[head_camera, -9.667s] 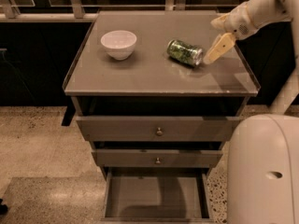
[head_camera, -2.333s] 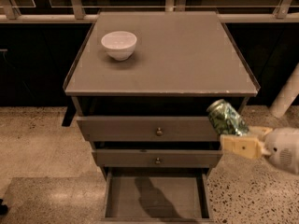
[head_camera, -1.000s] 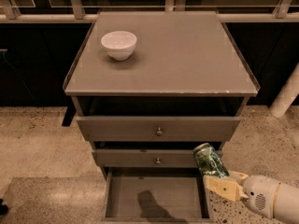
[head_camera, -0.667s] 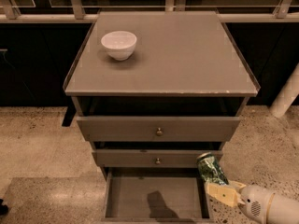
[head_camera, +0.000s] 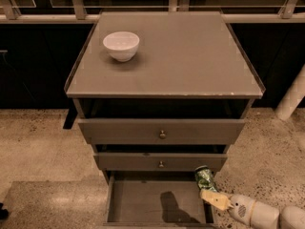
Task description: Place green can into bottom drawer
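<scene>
The green can (head_camera: 204,178) is a small cylinder with leafy green print, held upright and slightly tilted over the right side of the bottom drawer (head_camera: 143,202). My gripper (head_camera: 212,196) is shut on the can's lower end, reaching in from the lower right. The bottom drawer is pulled open, with a bare flat floor that carries a shadow of the can and gripper. The can hangs above the drawer's right wall and floor; I cannot tell if it touches.
A white bowl (head_camera: 121,45) stands on the cabinet top (head_camera: 190,56) at the back left. Two upper drawers with small round knobs (head_camera: 162,134) sit slightly open above. My white arm (head_camera: 267,216) fills the lower right corner. Speckled floor surrounds the cabinet.
The gripper has carried the can down from the cabinet top past the upper drawers. In the last second it sank lower and moved slightly left toward the open bottom drawer's right side.
</scene>
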Controlling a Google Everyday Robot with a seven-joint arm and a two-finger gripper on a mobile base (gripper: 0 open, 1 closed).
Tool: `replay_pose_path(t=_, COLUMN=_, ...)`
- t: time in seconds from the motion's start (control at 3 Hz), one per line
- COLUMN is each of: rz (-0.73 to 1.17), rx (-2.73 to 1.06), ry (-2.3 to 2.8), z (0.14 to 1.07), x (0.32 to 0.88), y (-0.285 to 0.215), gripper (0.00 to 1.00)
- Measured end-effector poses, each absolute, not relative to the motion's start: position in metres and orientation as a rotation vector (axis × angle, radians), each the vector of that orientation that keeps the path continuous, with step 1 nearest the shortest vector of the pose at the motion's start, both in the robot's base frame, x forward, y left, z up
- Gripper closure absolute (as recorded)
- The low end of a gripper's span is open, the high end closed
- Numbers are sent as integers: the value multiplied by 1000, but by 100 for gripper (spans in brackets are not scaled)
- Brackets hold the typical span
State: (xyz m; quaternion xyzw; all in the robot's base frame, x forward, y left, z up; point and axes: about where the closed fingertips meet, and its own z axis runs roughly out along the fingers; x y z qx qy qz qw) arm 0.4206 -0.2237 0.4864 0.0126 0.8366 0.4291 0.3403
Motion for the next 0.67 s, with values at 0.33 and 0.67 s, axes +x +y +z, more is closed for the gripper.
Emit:
replay_pose_path(t=0.33, rz=1117, rx=33, ry=2177, z=486, x=421, y=-224, gripper=100)
replay_pose_path(t=0.67, rz=1144, rx=112, ry=2152, z=464, x=419, y=-229, gripper=100)
